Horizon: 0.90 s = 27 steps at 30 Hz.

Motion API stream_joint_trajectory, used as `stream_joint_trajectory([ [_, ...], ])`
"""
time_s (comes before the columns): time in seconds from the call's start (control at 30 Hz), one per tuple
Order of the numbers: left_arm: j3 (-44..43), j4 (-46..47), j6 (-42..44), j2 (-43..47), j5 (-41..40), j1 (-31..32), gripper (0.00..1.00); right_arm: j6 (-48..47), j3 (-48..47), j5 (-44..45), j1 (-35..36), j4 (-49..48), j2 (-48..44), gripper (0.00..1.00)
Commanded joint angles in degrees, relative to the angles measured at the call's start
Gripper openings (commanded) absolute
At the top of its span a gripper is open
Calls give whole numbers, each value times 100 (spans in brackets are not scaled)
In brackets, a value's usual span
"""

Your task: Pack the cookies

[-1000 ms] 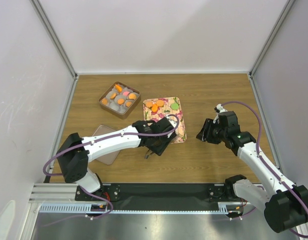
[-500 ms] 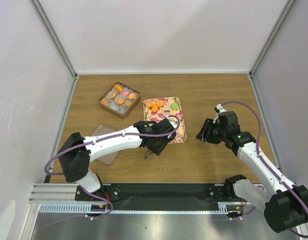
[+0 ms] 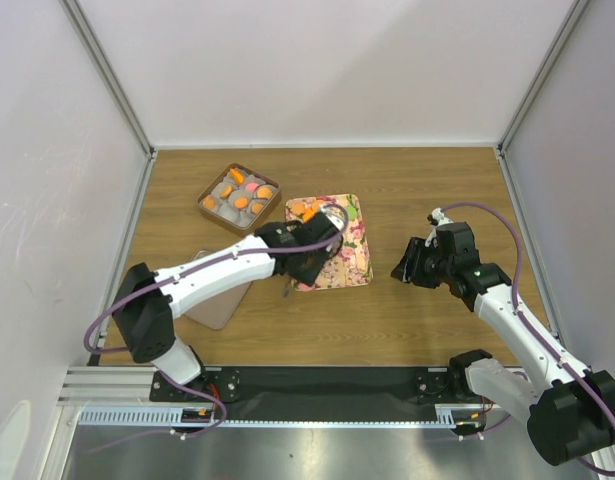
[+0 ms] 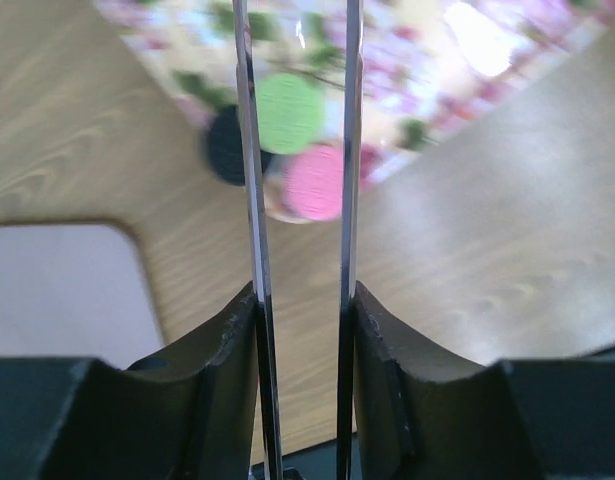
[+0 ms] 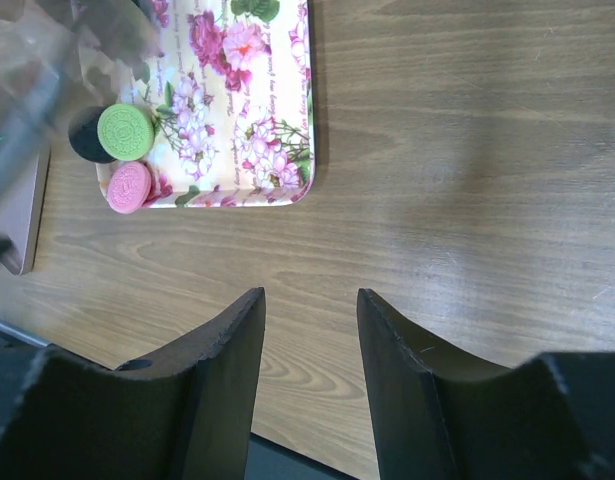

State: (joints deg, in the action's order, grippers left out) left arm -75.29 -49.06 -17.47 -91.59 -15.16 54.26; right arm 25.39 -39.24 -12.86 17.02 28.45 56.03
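The cookies are small flat discs. A green one [image 4: 290, 112], a pink one [image 4: 317, 182] and a black one [image 4: 227, 145] lie at the near-left corner of the floral tray [image 3: 349, 262]. They also show in the right wrist view as green [image 5: 126, 130], pink [image 5: 129, 186] and black [image 5: 87, 135]. Orange cookies [image 3: 309, 210] lie at the tray's far end. My left gripper [image 3: 299, 268] [image 4: 302, 295] is shut on metal tongs [image 4: 251, 150], whose blades reach over the three cookies. My right gripper [image 3: 405, 268] [image 5: 309, 295] is open and empty, right of the tray.
A brown box [image 3: 209, 206] with white paper cups and several orange and pink cookies stands at the far left. Its flat lid [image 3: 213, 300] lies on the table left of the tray, also seen from the left wrist [image 4: 57, 290].
My left arm has moved up and to the left with the tongs, over the tray's near-left corner. The right arm has not moved.
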Motion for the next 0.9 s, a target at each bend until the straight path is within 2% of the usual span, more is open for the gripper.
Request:
stream_joint_trajectory([
  [0.0, -259, -104, 174, 536, -330, -582, 38, -69, -66, -102, -32, -146, -57, 48],
  [0.23, -407, 19, 429, 661, -260, -2145, 39, -60, -40, -234, -32, -164, -31, 48],
  [0.43, -610, 10, 657, 397, -198, -3051, 40, -69, -22, -357, -32, -199, -4, 48],
  [0.57, -628, 19, 728, 177, -180, -3413, 40, -69, -13, -427, -49, -234, 22, 48],
  [0.87, -540, 28, 825, -87, -242, -3721, 40, -60, 13, -498, -84, -269, 40, 48],
])
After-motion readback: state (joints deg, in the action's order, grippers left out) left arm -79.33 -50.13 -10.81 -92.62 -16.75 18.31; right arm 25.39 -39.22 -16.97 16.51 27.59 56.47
